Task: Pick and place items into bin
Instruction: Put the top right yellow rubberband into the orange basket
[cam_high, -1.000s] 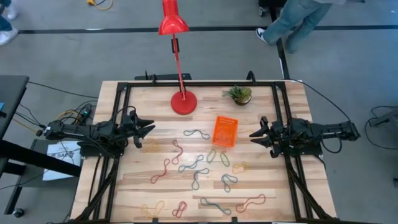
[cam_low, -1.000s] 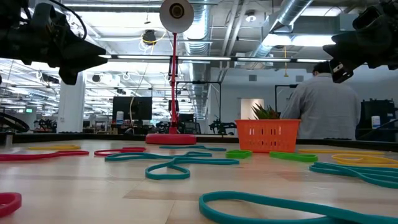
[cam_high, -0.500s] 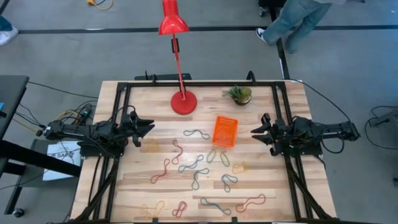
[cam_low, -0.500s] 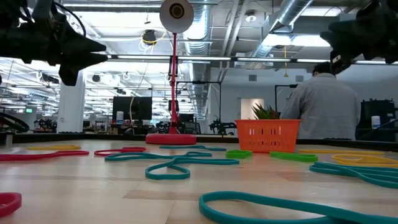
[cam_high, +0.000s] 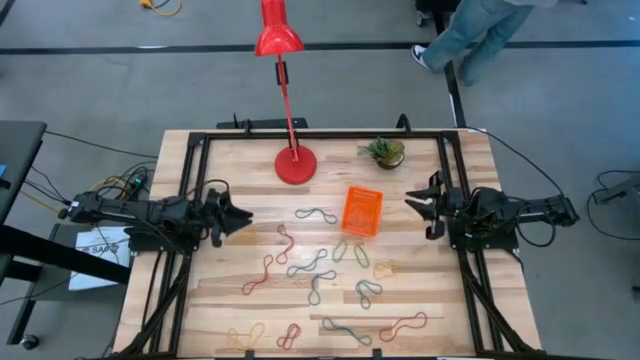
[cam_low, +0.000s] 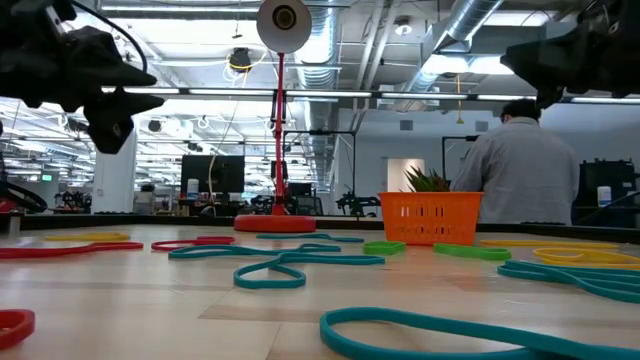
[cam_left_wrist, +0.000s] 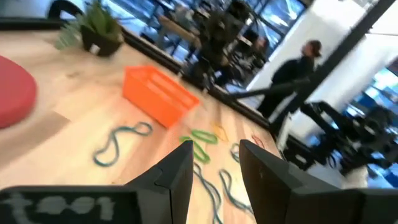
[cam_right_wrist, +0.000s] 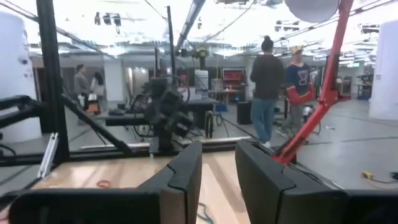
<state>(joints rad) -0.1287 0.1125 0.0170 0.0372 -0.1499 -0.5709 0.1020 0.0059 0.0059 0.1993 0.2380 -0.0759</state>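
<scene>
- While spread loose across the middle and near half of the wooden table (cam_high: 220, 290), lay flat as thin looped bands (cam_high: 320, 272) in red, green, teal, yellow and orange, none lifted.
- Sat toward the far right of that scatter as a small orange bin (cam_high: 362, 211), upright, with green bands just beside its near edge; contents not discernible.
- Stood behind the bin: a red lamp base (cam_high: 295, 165) and a small potted plant (cam_high: 385, 151), apart from each other.
- Hovered above the table's left edge as the left gripper (cam_high: 238, 214), fingers parted and grasping nothing, pointed toward the bands.
- Hovered above the right edge as the right gripper (cam_high: 420, 205), fingers likewise parted and empty, just right of the bin and clear of it.
- Showed beyond the table, in the low view, as a person (cam_low: 520, 165) in grey, back turned.
</scene>
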